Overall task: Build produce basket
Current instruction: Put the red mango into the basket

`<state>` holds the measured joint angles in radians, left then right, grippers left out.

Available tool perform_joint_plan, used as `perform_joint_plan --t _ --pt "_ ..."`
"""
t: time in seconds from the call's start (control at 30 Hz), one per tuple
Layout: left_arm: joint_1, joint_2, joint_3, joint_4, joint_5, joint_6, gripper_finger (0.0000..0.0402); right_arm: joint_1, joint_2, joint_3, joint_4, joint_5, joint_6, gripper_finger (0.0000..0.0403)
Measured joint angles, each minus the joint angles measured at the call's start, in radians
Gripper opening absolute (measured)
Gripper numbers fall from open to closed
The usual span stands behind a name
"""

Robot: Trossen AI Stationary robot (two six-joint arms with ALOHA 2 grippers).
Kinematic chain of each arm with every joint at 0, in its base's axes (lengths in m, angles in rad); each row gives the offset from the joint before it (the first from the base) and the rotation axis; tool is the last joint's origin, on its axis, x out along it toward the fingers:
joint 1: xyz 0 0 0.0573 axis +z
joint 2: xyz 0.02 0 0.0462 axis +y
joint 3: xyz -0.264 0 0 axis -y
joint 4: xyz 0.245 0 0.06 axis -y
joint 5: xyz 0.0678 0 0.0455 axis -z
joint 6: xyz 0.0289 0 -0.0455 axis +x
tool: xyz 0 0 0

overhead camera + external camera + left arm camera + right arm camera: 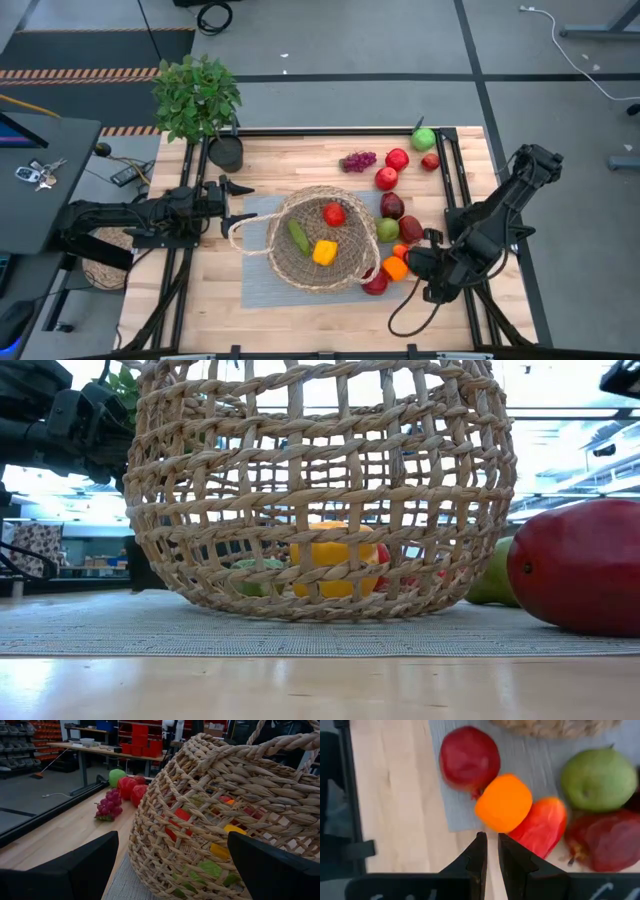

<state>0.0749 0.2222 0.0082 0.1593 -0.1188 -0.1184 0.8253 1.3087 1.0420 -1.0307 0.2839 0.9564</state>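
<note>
Wicker basket point(318, 240), set mid-table in the high view, is seen loaded with three pieces only, while the remaining produce point(391, 183) is left scattered toward the table's right edge. At table level, yellow and green pieces are glimpsed through the weave. From the wrists, the left gripper point(170, 865) is shown spread wide at the basket's wall, and the right gripper point(490, 851) pinched shut and empty above an orange fruit point(504, 803).

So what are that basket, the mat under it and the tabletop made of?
Basket: tan woven wicker or similar fibre, matte; open gaps show between strands. Mat: grey, finely ribbed, probably woven fabric or vinyl. Tabletop: pale wood planks, with visible grain and seams.
</note>
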Motion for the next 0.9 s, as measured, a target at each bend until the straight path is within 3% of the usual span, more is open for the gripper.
perform_joint_plan --t 0.27,0.7,0.9 --pt "0.000 0.000 0.000 0.000 0.000 -0.001 0.0382 -0.002 0.081 0.000 -0.068 -0.008 -0.022 0.0083" --pt "0.000 0.000 0.000 0.000 0.000 -0.001 0.0382 -0.018 0.205 0.000 -0.139 -0.024 0.048 0.0292" --pt "0.000 0.000 0.000 0.000 0.000 0.000 0.0382 -0.018 0.185 -0.054 -0.125 -0.026 0.107 0.0345"
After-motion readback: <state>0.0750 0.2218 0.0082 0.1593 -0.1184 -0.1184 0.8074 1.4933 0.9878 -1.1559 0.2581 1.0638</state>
